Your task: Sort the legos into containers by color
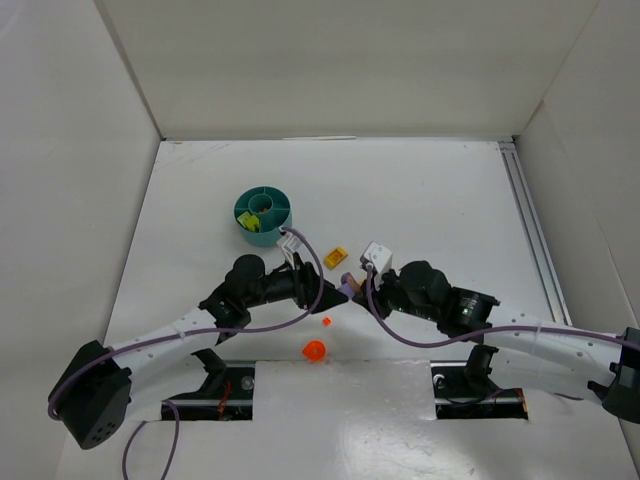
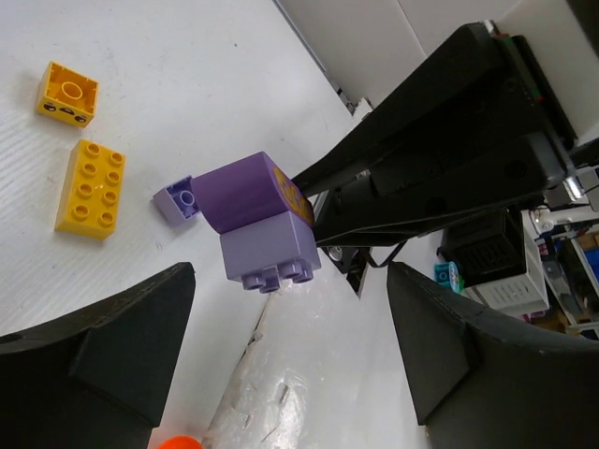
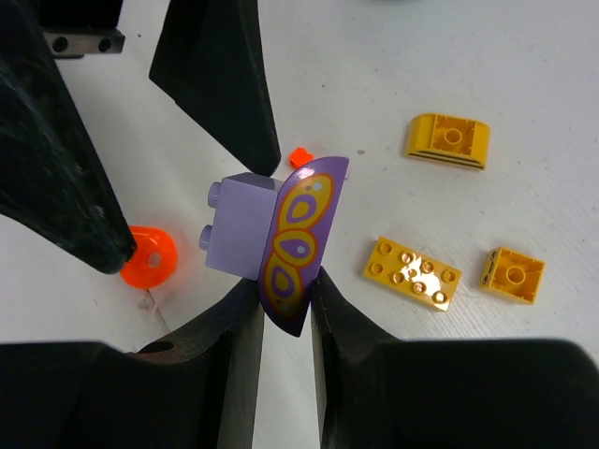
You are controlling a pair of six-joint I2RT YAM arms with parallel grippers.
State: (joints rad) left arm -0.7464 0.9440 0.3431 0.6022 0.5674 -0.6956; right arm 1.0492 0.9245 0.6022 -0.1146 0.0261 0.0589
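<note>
The teal dish [image 1: 266, 237] held yellow bricks [image 1: 250, 221] in one compartment (others too small to tell); the right gripper [image 3: 285, 281] clenched a purple wing brick [image 3: 298, 234]; the left gripper [image 2: 290, 281] gaped, released.

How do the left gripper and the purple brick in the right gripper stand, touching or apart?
Apart. The left wrist view shows table on both sides of the purple brick, between it and the fingers of the left gripper. The right gripper holds it.

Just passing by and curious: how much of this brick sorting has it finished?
Early, it seems. Done: some yellowish bricks lie in the teal dish. In hand: right fingers pinch a purple piece; open left fingers flank it. Left: three loose yellow bricks, orange ring.
</note>
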